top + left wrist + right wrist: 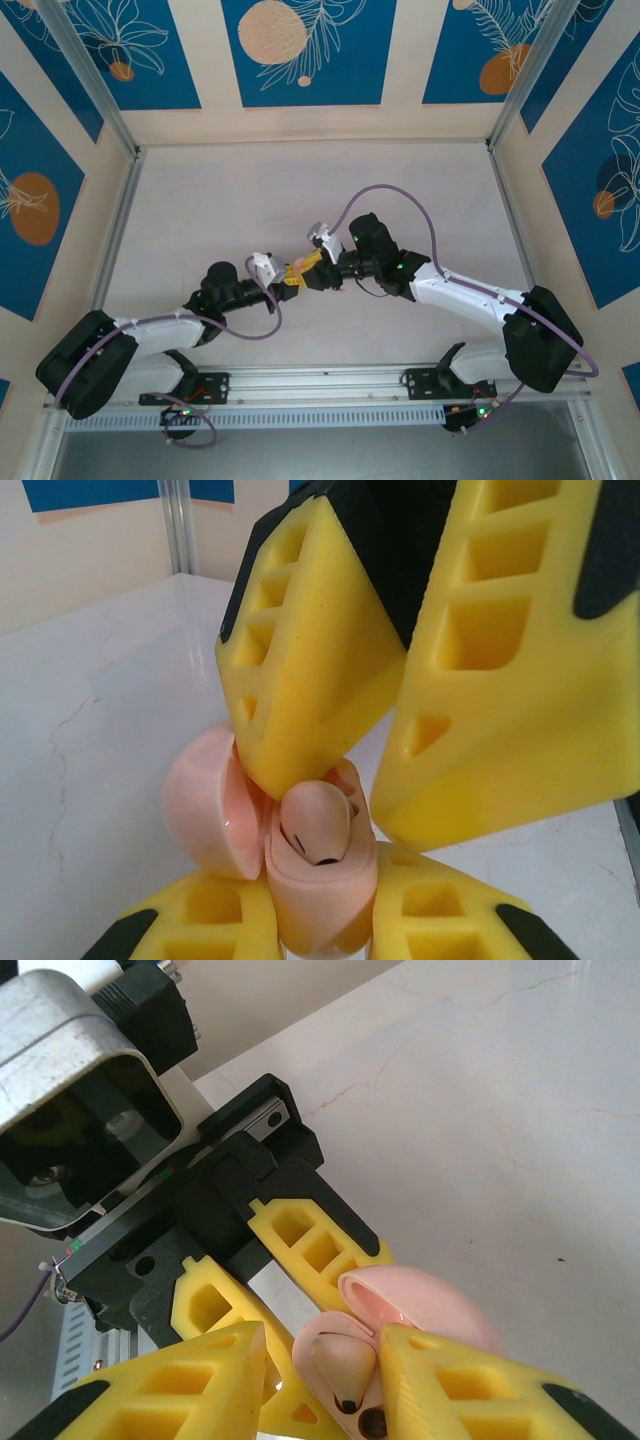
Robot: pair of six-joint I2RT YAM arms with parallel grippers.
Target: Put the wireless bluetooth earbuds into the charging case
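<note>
The right tool (pixel 322 1348) stood with its yellow fingers parted, one on either side of a pale pink earbud (pixel 318 825). From where I stood I could not be sure whether a finger touched the bud, but it did not look pinched. The bud sat in a well of the pink charging case (pixel 305 905), whose lid (pixel 205 810) hung open to one side. The left tool (pixel 318 938) was clamped on the case's body, holding it above the desk (pixel 250 200), about midway between the side edges. The bud looked only half seated. A finger snagging it on the way out could tip it onto the desk, and a sideways push could twist the case in its grip.
</note>
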